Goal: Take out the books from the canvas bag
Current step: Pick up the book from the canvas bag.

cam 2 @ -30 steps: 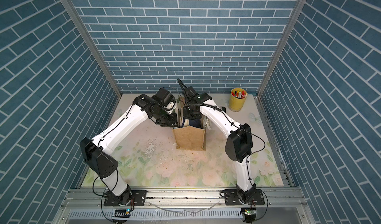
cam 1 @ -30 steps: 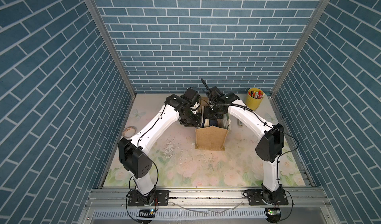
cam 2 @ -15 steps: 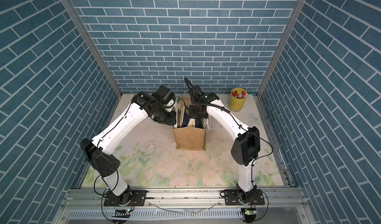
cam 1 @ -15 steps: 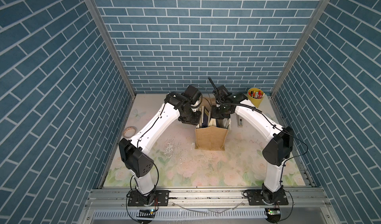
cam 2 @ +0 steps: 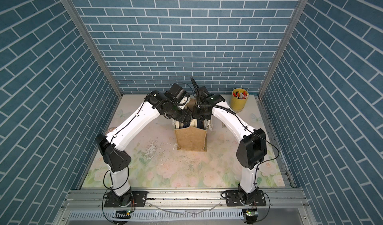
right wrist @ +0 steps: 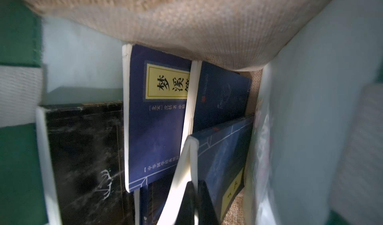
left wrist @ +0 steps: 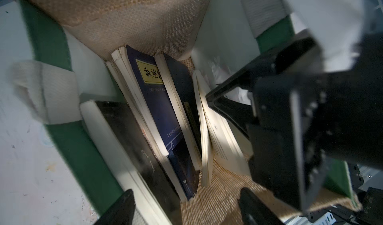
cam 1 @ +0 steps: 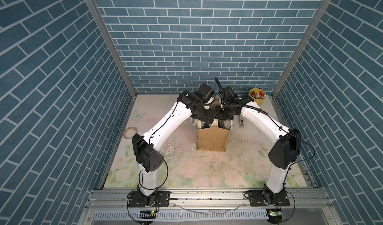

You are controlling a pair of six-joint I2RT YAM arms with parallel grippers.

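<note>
the left gripper (left wrist: 186,195) hung released and wide at the mouth of the canvas bag (cam 1: 211,139), the right gripper (right wrist: 195,189) clenched on a blue book (right wrist: 219,157) among the books (left wrist: 157,114) standing inside, which likely wanted a slow straight lift, clear of its neighbours and the bag's far wall.

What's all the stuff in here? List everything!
bag: one, tan with green sides, middle of table.
books: at least four, three blue, one black, standing in the bag.
cup: one, yellow, pens inside, back right corner.
tape: one roll, pale, left edge.
small grey thing: one, right of the bag; too small to name.
table: one, flowery.
arms: two, white and black.
left fingers: black, open over the bag.
right fingers: black, shut on one of the books.
</note>
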